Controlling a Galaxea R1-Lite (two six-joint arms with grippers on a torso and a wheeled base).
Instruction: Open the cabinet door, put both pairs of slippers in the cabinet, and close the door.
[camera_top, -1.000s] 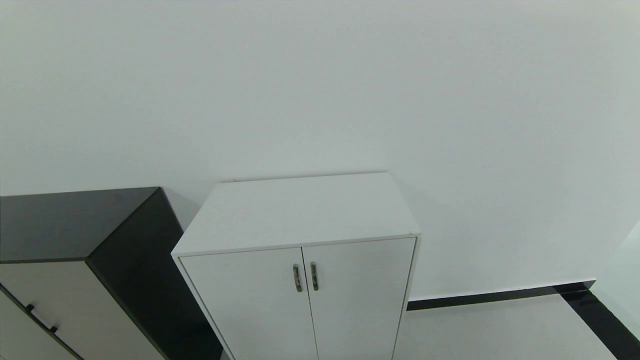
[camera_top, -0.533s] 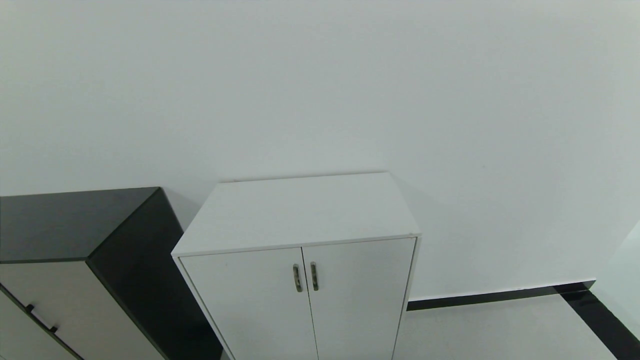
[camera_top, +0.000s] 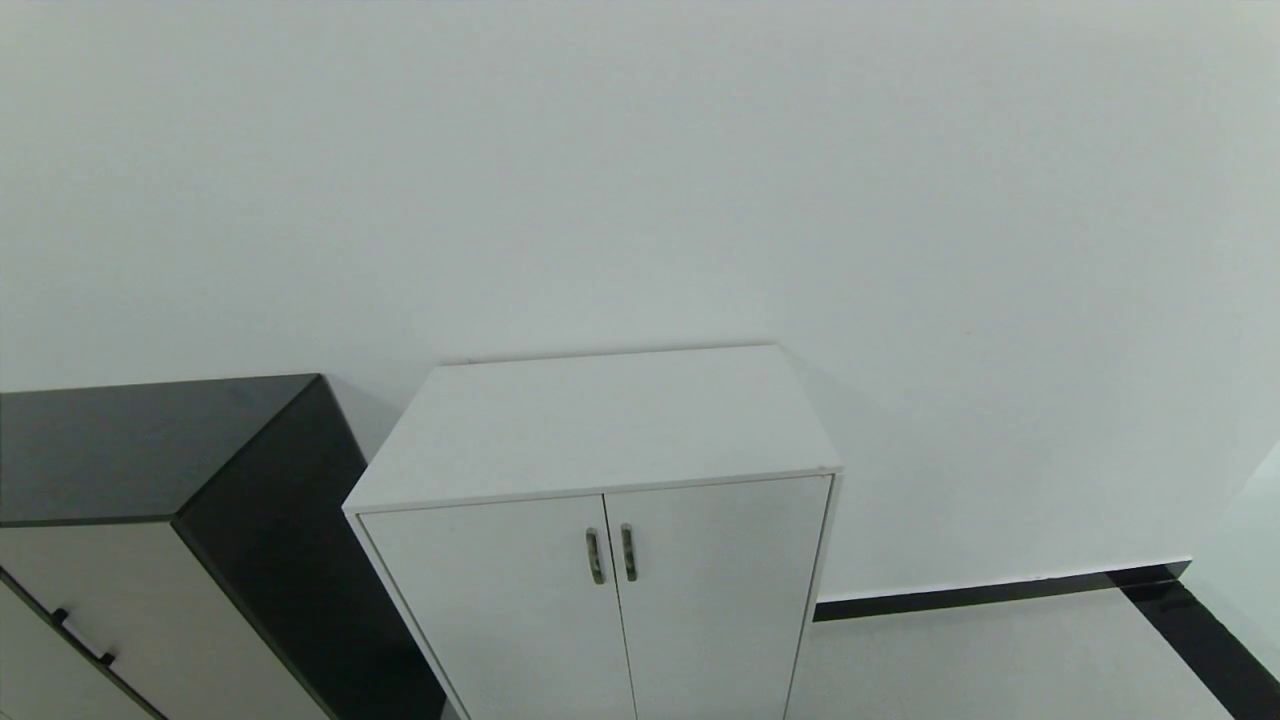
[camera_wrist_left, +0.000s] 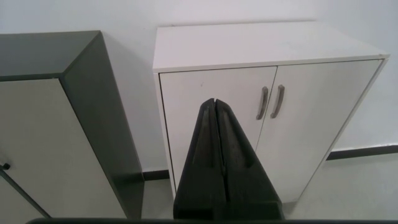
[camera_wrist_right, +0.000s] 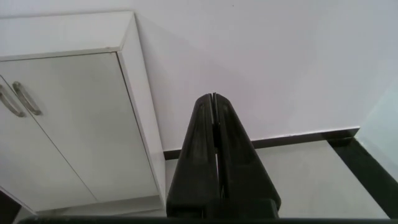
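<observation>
A white two-door cabinet (camera_top: 600, 520) stands against the wall, both doors closed, with two metal handles (camera_top: 611, 554) side by side at the middle seam. My left gripper (camera_wrist_left: 215, 104) is shut with nothing in it, held in front of the cabinet (camera_wrist_left: 273, 106) and some way short of the left door, to the left of the handles (camera_wrist_left: 270, 102). My right gripper (camera_wrist_right: 214, 99) is shut and empty too, off to the right of the cabinet's right side (camera_wrist_right: 81, 118), facing the wall.
A black cabinet with pale drawer fronts (camera_top: 150, 540) stands close on the white cabinet's left. A dark skirting strip (camera_top: 1000, 595) runs along the wall to the right, above open pale floor (camera_top: 1000, 660).
</observation>
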